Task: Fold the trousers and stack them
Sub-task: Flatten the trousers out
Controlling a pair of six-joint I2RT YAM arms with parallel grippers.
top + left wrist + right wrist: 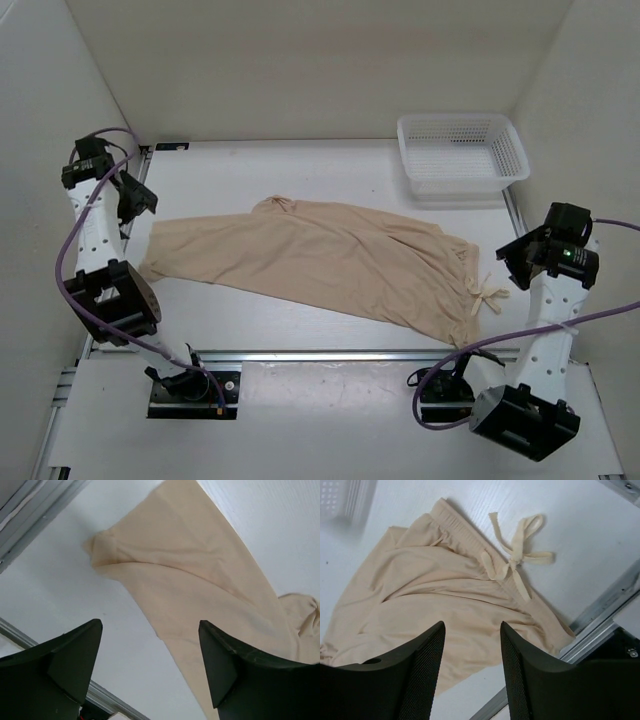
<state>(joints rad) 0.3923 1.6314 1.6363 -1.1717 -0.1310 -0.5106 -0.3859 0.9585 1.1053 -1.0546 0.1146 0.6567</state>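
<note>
**Trousers laid out flat, next up is the crosswise fold**

The trousers [320,255] stretch across the middle of the table [300,330], running from about 9 o'clock to 4 o'clock in the top view. The legs lie over each other, the hems are on the left and the waist is on the right. We reckon they're halved lengthwise already, so the step in hand is bringing one end over the other.

To do it well, we'd pinch both layers at the hem end, lift just enough to clear the cloth, and carry it toward 3 o'clock so the edges line up. The fabric looks thin and wrinkly, so go slow or the layers will probably slide apart.

The white mesh basket [460,180] sits at the table's 1 o'clock corner, well apart from the trousers. We see nothing in it.

The left gripper [150,625] hovers over the hem end at 9 o'clock with its jaws wide apart, holding nothing. The right gripper [471,626] hangs above the waist end at 4 o'clock, with its jaws apart and empty too.

One small thing: the drawstring bow [517,555] pokes out past the waistband onto bare table. We'd grab the band itself, since a pinch on the string could just drag it.
</note>
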